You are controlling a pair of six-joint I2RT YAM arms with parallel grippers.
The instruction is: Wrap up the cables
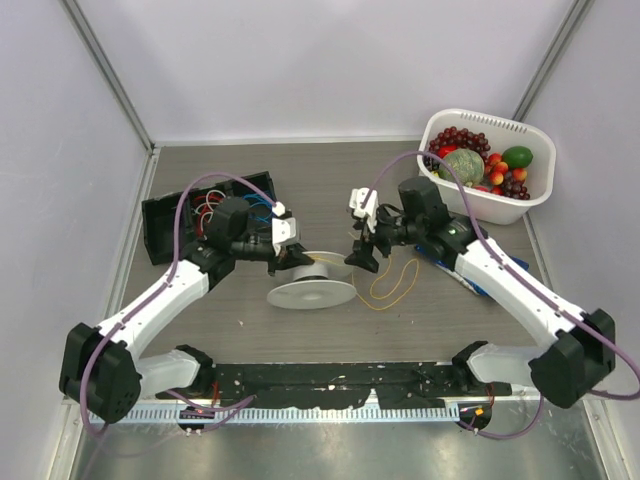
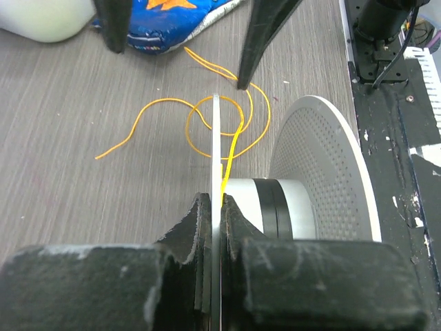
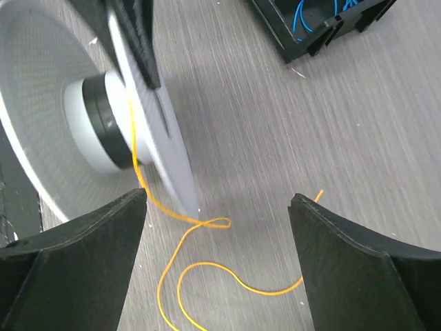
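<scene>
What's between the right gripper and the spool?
Only the wire, running from the spool over bare table to loops under the open right gripper; right wrist view.

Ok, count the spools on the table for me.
1. The white spool is held above mid-table, one flange clamped by the left gripper, facing the open right gripper. The black box may hide others.

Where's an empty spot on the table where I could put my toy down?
The far middle of the table is bare, between the black box and the fruit basket. Another bare strip lies between the white spool and the black base rail. The centre is crowded: spool, yellow wire, left gripper and right gripper.
</scene>
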